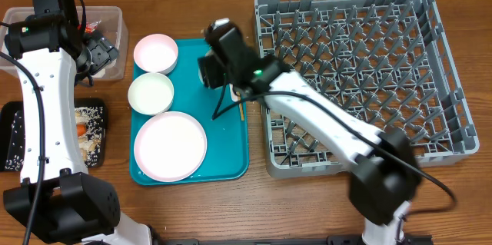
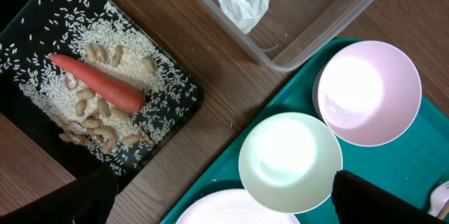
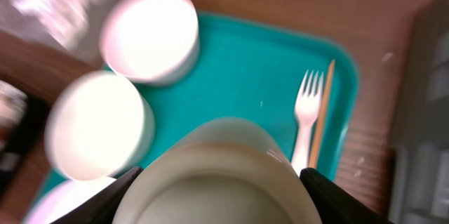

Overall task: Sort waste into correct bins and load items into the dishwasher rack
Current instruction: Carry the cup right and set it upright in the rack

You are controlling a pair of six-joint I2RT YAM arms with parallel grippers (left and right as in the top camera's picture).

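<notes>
Grey dishwasher rack (image 1: 361, 61) fills the worktop's right side, its near edge partly hidden by the right arm. The teal tray (image 1: 227, 137) carries the plate (image 1: 170, 145), which both wrist views cut off. The carrot (image 2: 98, 83) lies on the rice-strewn black tray (image 2: 189, 94). Right end effector (image 3: 221, 182) clamps the blurred small white cup (image 3: 217, 147) above the teal tray, beside the fork (image 3: 305, 112). Left end effector (image 2: 224, 196) is spread wide and empty, with only dark finger edges showing.

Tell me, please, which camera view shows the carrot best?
The left wrist view: the carrot lies whole and sharp on rice in the black tray. Overhead, only a small orange bit of it peeks out beside the left arm. The right wrist view does not show it.
</notes>
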